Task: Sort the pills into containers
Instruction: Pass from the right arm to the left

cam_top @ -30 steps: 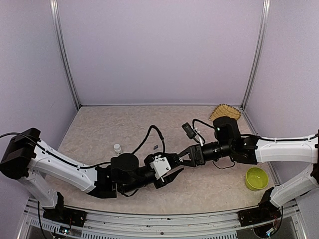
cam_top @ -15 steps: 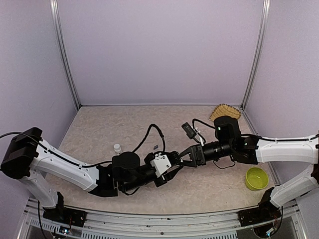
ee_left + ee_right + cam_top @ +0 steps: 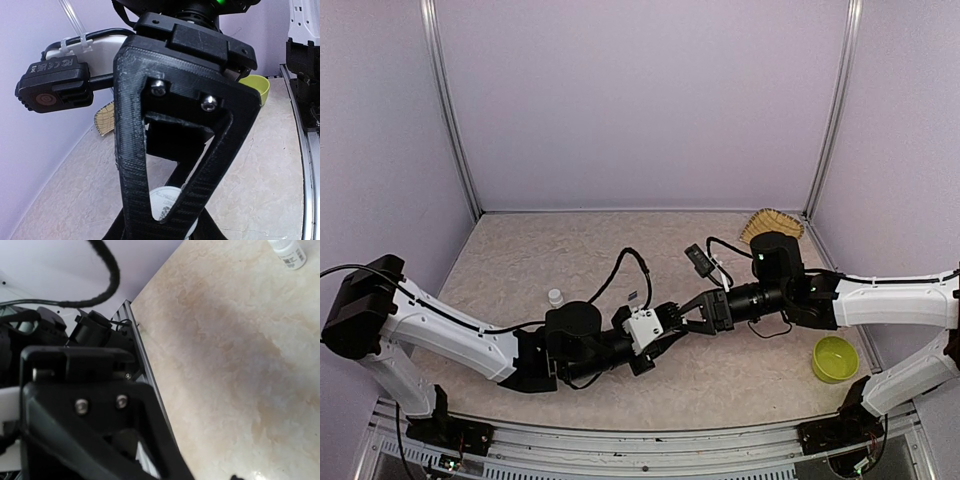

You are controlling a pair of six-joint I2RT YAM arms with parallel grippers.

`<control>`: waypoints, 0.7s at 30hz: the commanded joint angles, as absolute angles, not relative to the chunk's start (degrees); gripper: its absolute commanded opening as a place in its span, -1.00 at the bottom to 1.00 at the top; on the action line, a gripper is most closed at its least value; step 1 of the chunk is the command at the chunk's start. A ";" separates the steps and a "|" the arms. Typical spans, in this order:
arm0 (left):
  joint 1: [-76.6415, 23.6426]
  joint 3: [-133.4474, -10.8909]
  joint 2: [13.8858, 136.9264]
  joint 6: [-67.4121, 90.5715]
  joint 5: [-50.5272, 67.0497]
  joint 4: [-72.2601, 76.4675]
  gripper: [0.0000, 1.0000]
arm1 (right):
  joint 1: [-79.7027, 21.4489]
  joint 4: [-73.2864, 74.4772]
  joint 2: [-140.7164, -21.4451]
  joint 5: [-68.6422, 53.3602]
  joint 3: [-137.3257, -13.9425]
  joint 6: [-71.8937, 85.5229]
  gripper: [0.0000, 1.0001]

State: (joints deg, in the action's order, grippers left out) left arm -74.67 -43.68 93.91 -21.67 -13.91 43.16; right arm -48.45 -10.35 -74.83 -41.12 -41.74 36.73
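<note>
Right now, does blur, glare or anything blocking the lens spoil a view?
Top external: sharp, evenly lit. Left wrist: a black triangular frame blocks the centre, lime bowl behind soft. Right wrist: dark hardware up close blurred, table sharp.

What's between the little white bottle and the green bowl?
From the top camera: the left pincer and right pincer meet tip to tip there, about midway between the white bottle and the green bowl.
</note>
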 commanded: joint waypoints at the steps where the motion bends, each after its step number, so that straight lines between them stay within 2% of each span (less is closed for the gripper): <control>1: -74.08 -45.96 94.22 -20.35 -12.60 42.75 -0.33 | -48.58 -11.29 -74.54 -42.15 -42.74 35.73 -0.19; 3: -74.13 -46.12 94.26 -20.13 -12.78 42.60 -0.17 | -48.58 -10.61 -74.53 -41.26 -42.87 35.44 -0.19; 7: -74.15 -46.22 94.35 -20.27 -13.11 42.70 -0.19 | -48.57 -10.02 -74.66 -40.84 -42.98 34.98 -0.19; 11: -74.12 -46.33 94.48 -20.13 -12.81 43.06 -0.35 | -48.59 -10.54 -74.79 -41.15 -42.72 35.10 -0.19; 14: -74.16 -46.57 94.73 -19.97 -12.51 42.99 -0.59 | -48.60 -10.55 -74.71 -41.03 -42.55 35.16 -0.17; 17: -74.20 -46.55 94.91 -19.93 -12.43 43.18 -0.81 | -48.57 -10.75 -74.47 -41.33 -42.28 34.96 0.00; 21: -74.15 -45.96 94.47 -19.40 -12.49 43.54 -0.89 | -48.27 -11.45 -73.98 -42.84 -42.03 34.54 0.40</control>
State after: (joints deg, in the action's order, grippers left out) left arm -74.54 -44.95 94.17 -20.80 -13.02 41.98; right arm -48.45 -10.09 -74.83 -40.93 -41.74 35.94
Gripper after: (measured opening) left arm 0.278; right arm 0.625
